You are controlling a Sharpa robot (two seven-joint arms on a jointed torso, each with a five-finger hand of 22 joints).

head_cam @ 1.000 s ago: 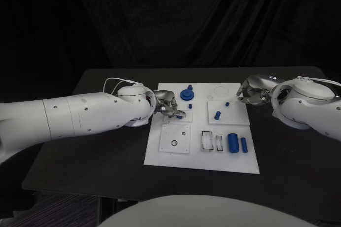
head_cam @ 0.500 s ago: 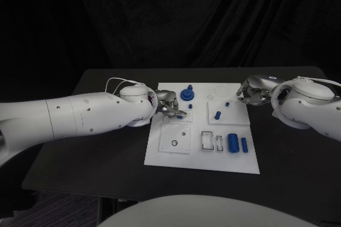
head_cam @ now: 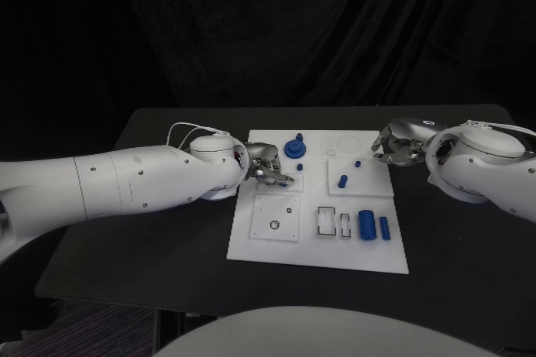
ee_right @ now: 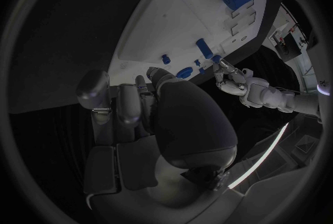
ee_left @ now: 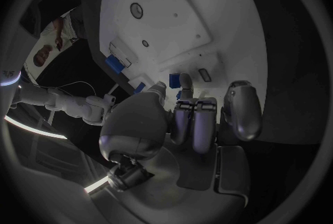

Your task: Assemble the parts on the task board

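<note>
The white task board [head_cam: 318,245] lies in the middle of the black table. My left hand [head_cam: 262,169] hovers over its left far part, fingers [ee_left: 197,118] curled in. Its fingertips are right beside a small blue part [head_cam: 285,180] [ee_left: 186,93] on a raised white block. Whether they pinch that part is hidden. A second small blue peg [head_cam: 300,168] [ee_left: 175,79] stands close by, and a blue round part with a stem [head_cam: 293,148] stands just beyond. My right hand [head_cam: 396,146] [ee_right: 139,104] hangs at the board's far right edge, fingers curled in on nothing.
A small blue peg [head_cam: 358,164] and a blue piece [head_cam: 343,180] sit on the right-hand block. Two blue cylinders [head_cam: 365,224] [head_cam: 383,228] lie near the board's front right, beside a slotted holder [head_cam: 325,221]. Bare black table [head_cam: 146,248] surrounds the board.
My left arm has crept slightly to the right, toward the board. The right hand and the parts have stayed where they were.
</note>
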